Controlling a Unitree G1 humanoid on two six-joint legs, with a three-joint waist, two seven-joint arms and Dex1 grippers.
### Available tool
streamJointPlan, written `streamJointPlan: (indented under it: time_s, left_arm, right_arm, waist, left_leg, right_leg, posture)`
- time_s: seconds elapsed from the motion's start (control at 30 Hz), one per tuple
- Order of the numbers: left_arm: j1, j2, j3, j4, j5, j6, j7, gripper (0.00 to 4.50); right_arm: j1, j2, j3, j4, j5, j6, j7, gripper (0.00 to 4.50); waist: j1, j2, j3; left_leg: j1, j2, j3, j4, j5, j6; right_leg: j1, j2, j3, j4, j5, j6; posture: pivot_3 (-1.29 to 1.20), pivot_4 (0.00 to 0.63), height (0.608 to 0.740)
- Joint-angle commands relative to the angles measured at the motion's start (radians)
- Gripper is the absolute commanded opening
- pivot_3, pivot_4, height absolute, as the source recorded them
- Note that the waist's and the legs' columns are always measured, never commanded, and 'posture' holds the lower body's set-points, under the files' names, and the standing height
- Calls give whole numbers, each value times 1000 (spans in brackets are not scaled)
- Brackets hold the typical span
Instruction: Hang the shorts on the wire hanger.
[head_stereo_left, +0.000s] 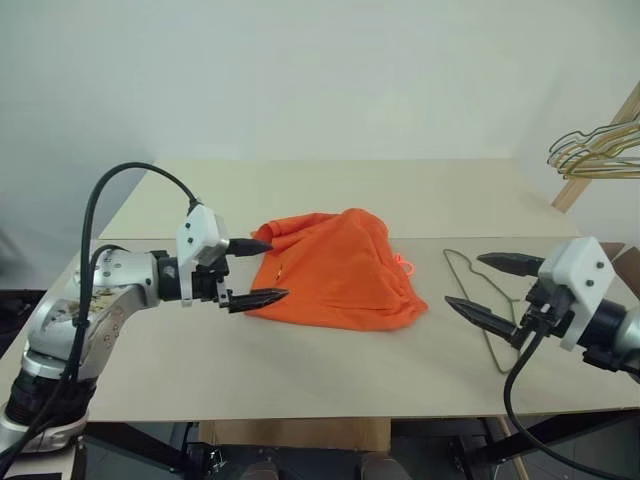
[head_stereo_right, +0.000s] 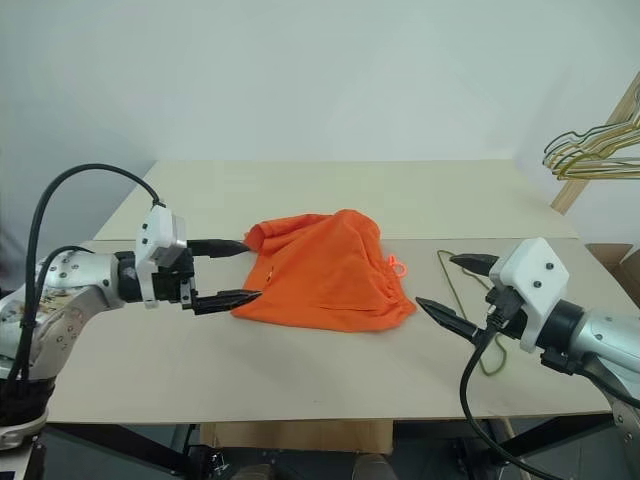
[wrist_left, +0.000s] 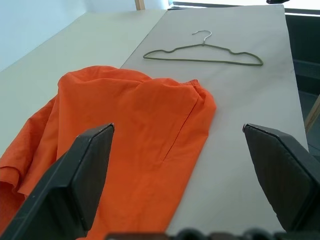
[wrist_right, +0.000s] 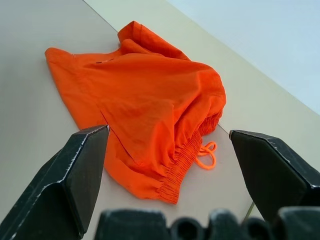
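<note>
Beige table (head_stereo_left: 330, 385); pale wall (head_stereo_left: 300, 70) behind; hanger bunch (head_stereo_left: 590, 150) right.

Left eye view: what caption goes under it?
Two open claws, left and right, flank orange shorts beside a hanger.

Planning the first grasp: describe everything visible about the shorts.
The shorts are bright orange, of soft thin fabric, lying crumpled in a loose heap on the table, not spread flat. A gathered elastic waistband faces the robot's right side, with a thin neon drawstring loop spilling onto the table beside it. A seam or pocket slit runs across the top layer. Nothing grips them: the open left pincer hovers at their left edge, and the hanger lies apart on their right.
</note>
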Motion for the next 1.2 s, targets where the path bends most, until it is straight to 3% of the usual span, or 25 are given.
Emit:
streamJointPlan:
  time_s: [0.03,0.4,0.63,0.8,1.1,1.2]
  left_arm:
    - [-4,12,31,-21,-16,-12,-7,4476]
    - [10,23,45,-32,-24,-8,-7,4476]
    - [3,28,49,-25,-24,-18,-26,4476]
    - [23,9,49,-37,-22,-36,-24,4476]
    - [0,-11,28,-20,-17,-63,-33,4476]
    - [2,-15,37,-29,-26,-58,-27,4476]
  right_arm:
    - [-20,-10,-15,-6,7,-16,2,4500]
    - [-30,-19,-4,9,-8,-30,21,4500]
    - [-55,-83,104,11,-133,-97,51,4500]
    - [-43,-169,260,50,-351,-270,93,4500]
    - [-263,-119,667,307,-809,-553,28,4500]
    - [-326,-103,747,403,-940,-647,5,4500]
  waist:
    - [0,0,0]
    - [1,0,0]
    - [0,0,0]
    - [-2,0,0]
    - [-7,0,0]
    - [-6,0,0]
  left_leg:
    - [0,0,0,0,0,0]
    - [0,0,0,0,0,0]
    - [0,0,0,0,0,0]
    - [0,0,0,0,0,0]
    - [0,0,0,0,0,0]
    - [-1,0,0,0,0,0]
  right_leg:
    - [0,0,0,0,0,0]
    - [0,0,0,0,0,0]
    - [0,0,0,0,0,0]
    - [0,0,0,0,0,0]
    - [-1,0,0,0,0,0]
    - [-2,-1,0,0,0,0]
  posture:
    - [-109,3,740]
    - [-92,10,740]
    - [-105,8,740]
    - [-112,4,740]
    - [-113,1,740]
    - [-93,5,740]
